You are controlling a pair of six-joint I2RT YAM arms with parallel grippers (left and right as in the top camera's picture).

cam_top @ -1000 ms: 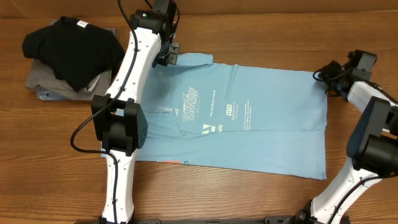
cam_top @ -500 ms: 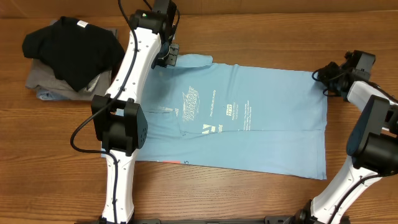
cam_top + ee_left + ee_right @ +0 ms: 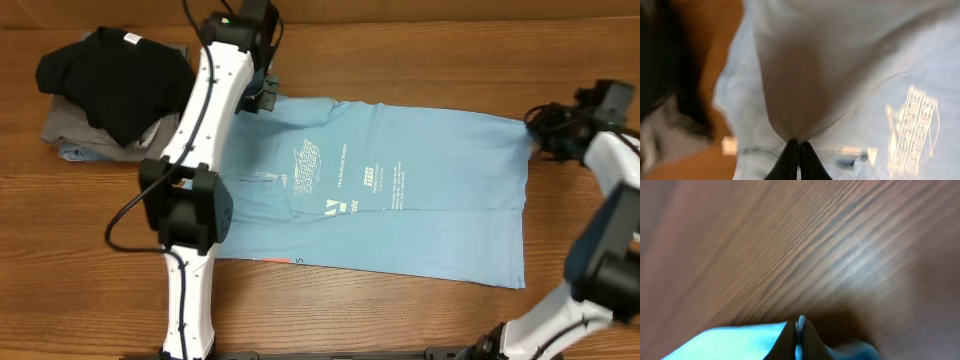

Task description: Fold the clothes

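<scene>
The light sky-blue T-shirt [image 3: 400,190] lies spread flat on the wooden table, white print near its middle. My left gripper [image 3: 262,95] is at the shirt's far left corner, shut on the cloth; in the left wrist view the fingers [image 3: 799,146] pinch a lifted fold of the blue T-shirt [image 3: 840,60]. My right gripper [image 3: 540,125] is at the far right corner, shut on the hem; in the right wrist view the fingers [image 3: 799,325] clamp the blue T-shirt's edge [image 3: 730,340].
A black shirt [image 3: 115,75] lies on grey folded garments [image 3: 75,135] at the far left. The left arm [image 3: 195,150] lies across the T-shirt's left side. The wooden table [image 3: 400,320] shows around the T-shirt.
Both grippers have pulled outward: the right one moved right with the hem, the left one shifted slightly left and back. The shirt's far edge is stretched straighter.
</scene>
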